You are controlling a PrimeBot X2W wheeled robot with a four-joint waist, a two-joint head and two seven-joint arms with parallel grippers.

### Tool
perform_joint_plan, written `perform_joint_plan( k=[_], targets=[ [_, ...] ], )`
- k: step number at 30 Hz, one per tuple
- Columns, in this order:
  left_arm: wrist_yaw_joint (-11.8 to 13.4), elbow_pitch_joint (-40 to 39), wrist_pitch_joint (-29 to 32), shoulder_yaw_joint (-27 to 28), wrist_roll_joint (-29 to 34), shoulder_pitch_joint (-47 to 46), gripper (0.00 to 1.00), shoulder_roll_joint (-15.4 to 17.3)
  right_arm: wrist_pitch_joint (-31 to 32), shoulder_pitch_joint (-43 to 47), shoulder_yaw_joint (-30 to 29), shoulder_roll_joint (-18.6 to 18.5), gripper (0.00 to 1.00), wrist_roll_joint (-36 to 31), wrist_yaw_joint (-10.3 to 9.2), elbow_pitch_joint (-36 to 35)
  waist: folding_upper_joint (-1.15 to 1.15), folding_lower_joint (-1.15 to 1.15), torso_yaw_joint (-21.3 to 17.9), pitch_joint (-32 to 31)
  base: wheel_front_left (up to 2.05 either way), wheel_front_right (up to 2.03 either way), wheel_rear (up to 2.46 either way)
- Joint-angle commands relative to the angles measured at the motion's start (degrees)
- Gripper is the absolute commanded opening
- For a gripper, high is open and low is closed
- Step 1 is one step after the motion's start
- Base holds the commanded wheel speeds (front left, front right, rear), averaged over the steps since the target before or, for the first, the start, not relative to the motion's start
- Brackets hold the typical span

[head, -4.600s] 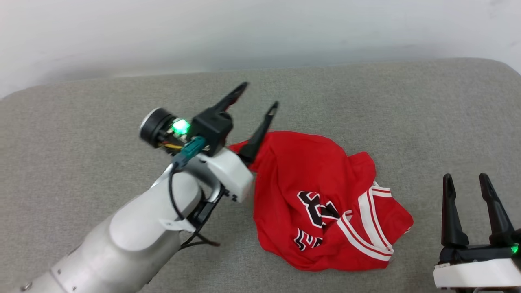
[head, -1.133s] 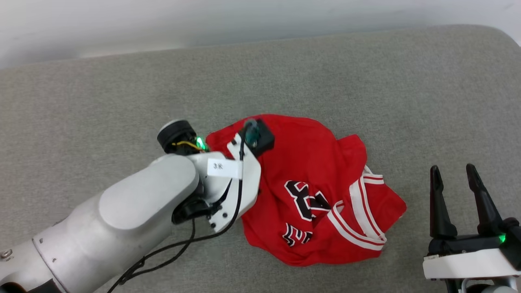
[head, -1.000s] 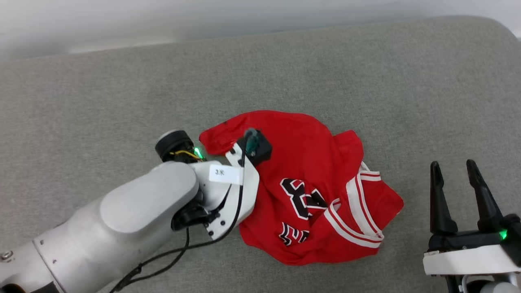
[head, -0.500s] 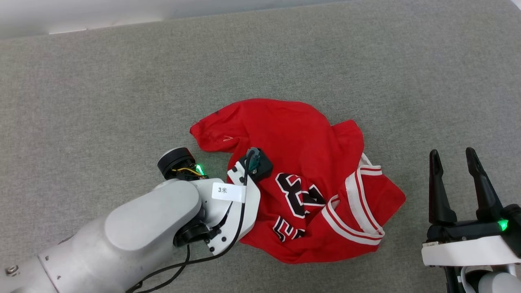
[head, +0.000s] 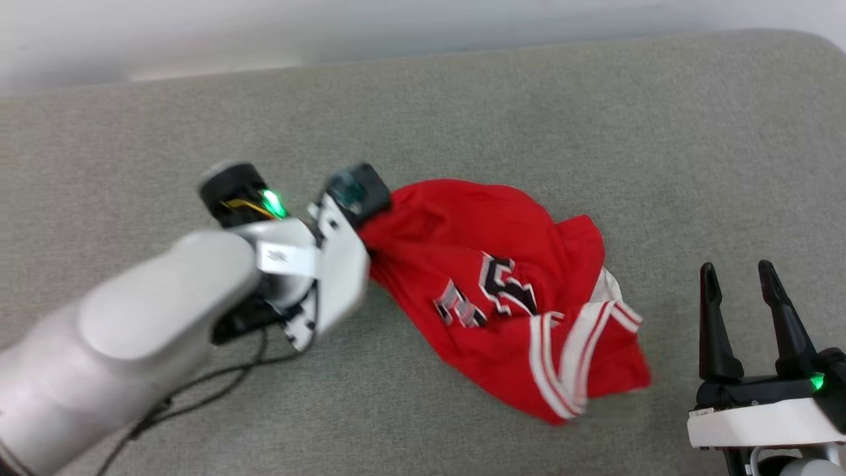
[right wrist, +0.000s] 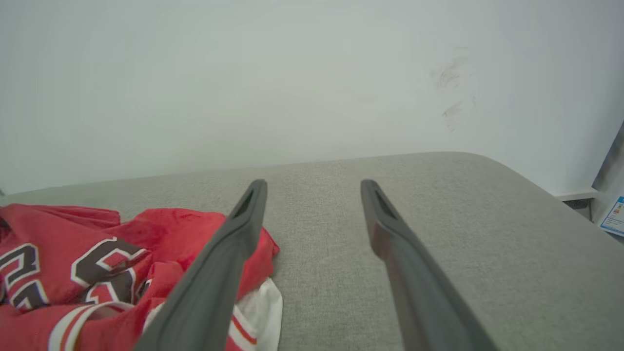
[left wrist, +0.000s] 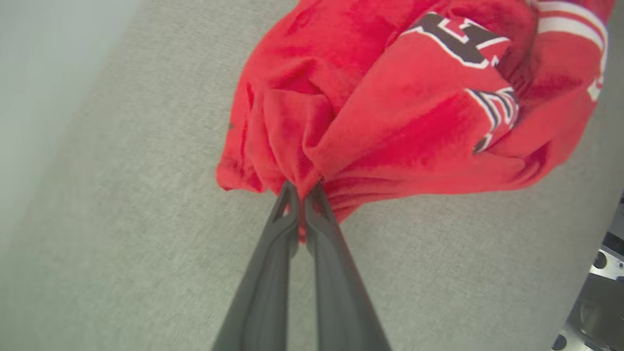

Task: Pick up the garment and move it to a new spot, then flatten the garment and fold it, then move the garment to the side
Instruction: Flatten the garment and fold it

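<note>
garment [left wrist: 390, 122] now between left fingers [left wrist: 285, 229]

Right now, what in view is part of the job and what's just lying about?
Job:
- garment, red, crumpled
- left gripper, fingers shut on a bunched edge of the garment
- right gripper, open, holding nothing, beside the garment

Not job:
- grey padded surface
- white wall
- small printed sheet at the edge of the right wrist view, too small to read
</note>
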Motion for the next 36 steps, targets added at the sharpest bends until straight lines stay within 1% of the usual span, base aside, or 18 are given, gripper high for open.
perform_joint_plan(
  k=[1, 6, 10, 11, 14, 17, 23, 24, 26, 28, 30, 31, 33, 36],
  targets=[
    [0.17, -0.26, -0.75, 1.10, -0.34, -1.94, 0.00, 2.23, -0.14, 0.30, 0.23, 0.09, 1.00, 0.00, -0.02, -0.11, 0.00, 0.00, 0.77, -1.08, 0.00, 0.00, 0.00],
    [0.23, 0.09, -0.62, 3.81, -1.29, -5.68, 0.00, 6.14, -0.14, -0.09, 0.54, 0.09, 1.00, -0.05, -0.02, -0.49, 0.00, 0.00, 0.10, -1.02, 0.00, 0.00, 0.00],
    [1.01, 1.58, -0.36, 5.45, -0.77, -8.60, 0.00, 6.97, -0.14, -0.63, 0.47, 0.10, 1.00, 0.10, -0.02, -0.79, 0.00, 0.00, -1.23, 0.66, 0.00, 0.00, 0.00],
    [1.13, 2.17, -0.51, 5.60, -0.63, -8.93, 0.00, 6.58, -0.14, -0.90, 0.51, 0.10, 1.00, 0.22, -0.02, -0.77, 0.00, 0.00, -1.64, 1.29, 0.00, 0.00, 0.00],
    [1.40, 5.17, -1.58, 5.69, -0.83, -8.85, 0.00, 3.87, -0.14, -1.53, 0.81, 0.10, 1.00, 0.61, -0.02, -0.81, 0.00, 0.00, -2.79, 3.16, 0.00, 0.00, 0.00],
    [1.22, 9.48, -2.77, 4.27, -0.07, -8.05, 0.00, 0.54, -0.14, -2.38, 1.43, 0.10, 1.00, 0.88, -0.02, -0.83, 0.00, 0.00, -4.00, 5.06, 0.00, 0.00, 0.00],
    [0.37, 18.51, -4.48, 1.42, -0.51, -5.57, 0.00, -6.00, -0.14, -4.13, 1.78, 0.09, 1.00, 1.30, -0.02, -0.69, 0.00, 0.00, -5.96, 7.52, 0.00, 0.00, 0.00],
    [0.37, 18.51, -4.48, 1.42, -0.51, -5.57, 0.00, -6.00, -0.14, -4.13, 1.78, 0.09, 1.00, 1.30, -0.02, -0.69, 0.00, 0.00, -5.96, 7.52, 0.00, 0.00, 0.00],
    [0.17, 21.46, -3.86, 0.44, -0.89, -4.28, 0.00, -7.33, -0.14, -4.43, 1.69, 0.10, 1.00, 1.42, -0.02, -0.60, 0.00, 0.00, -6.19, 7.73, 0.00, 0.00, 0.00],
    [0.05, 24.21, -3.43, -0.35, -0.89, -3.14, 0.00, -8.00, -0.14, -4.67, 1.66, 0.10, 1.00, 1.52, -0.02, -0.52, 0.00, 0.00, -6.37, 7.71, 0.00, 0.00, 0.00],
    [0.12, 26.06, -4.73, -0.96, -0.46, -2.13, 0.00, -8.49, -0.14, -4.79, 1.40, 0.10, 1.00, 1.75, -0.02, -0.33, 0.00, 0.00, -6.33, 7.27, 0.00, 0.00, 0.00],
    [0.10, 26.48, -5.94, -1.10, 0.02, -2.01, 0.22, -8.64, -0.14, -4.72, 1.14, 0.10, 1.00, 1.74, -0.02, -0.23, 0.00, 0.00, -6.14, 6.84, 0.00, 0.00, 0.00],
    [0.10, 27.14, -10.41, -0.52, 0.20, -2.34, 1.00, -8.68, -0.14, -4.57, 0.47, 0.10, 1.00, 1.55, -0.02, -0.31, 0.00, 0.00, -5.71, 5.67, 0.00, 0.00, 0.00],
    [0.46, 27.44, -18.97, 1.18, 1.79, -3.33, 1.00, -8.09, -0.14, -4.78, -0.14, 0.08, 1.00, -0.01, -0.02, -1.53, 0.00, 0.00, -4.91, 3.50, 0.00, 0.00, 0.00]
  ],
)
